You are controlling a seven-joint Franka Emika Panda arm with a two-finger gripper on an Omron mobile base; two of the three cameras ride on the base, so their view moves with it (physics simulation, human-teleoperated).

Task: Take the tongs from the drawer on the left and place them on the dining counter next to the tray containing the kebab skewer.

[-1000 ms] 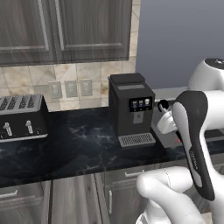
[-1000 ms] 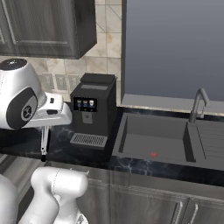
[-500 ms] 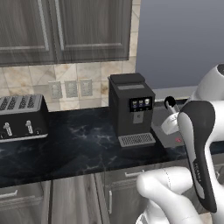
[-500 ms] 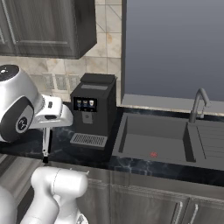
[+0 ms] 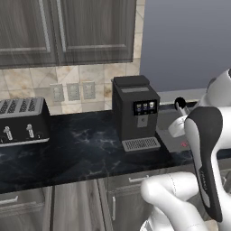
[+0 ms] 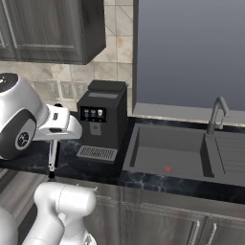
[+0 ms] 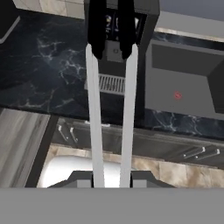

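In the hand view my gripper [image 7: 112,177] is shut on the tongs [image 7: 94,109]. Their two pale arms run up the view to black ends in front of the coffee machine. From the right base view the tongs [image 6: 51,158] hang straight down from the gripper [image 6: 53,139], in front of the black counter's edge and left of the coffee machine. Grey drawer fronts [image 7: 192,151] with silver bar handles line the cabinets below the counter; I cannot tell which is the drawer. The dining counter, the tray and the kebab skewer are out of view.
A black coffee machine [image 5: 134,113] stands on the black-topped counter [image 5: 76,153], with a toaster [image 5: 22,121] at the left. A sink [image 6: 165,153] with a faucet [image 6: 216,114] lies to its right. Grey wall cabinets [image 5: 67,29] hang above.
The arm's big links have swung outward toward the edges of both base views. The hand with the tongs has drifted slightly toward the coffee machine. The grip is unchanged.
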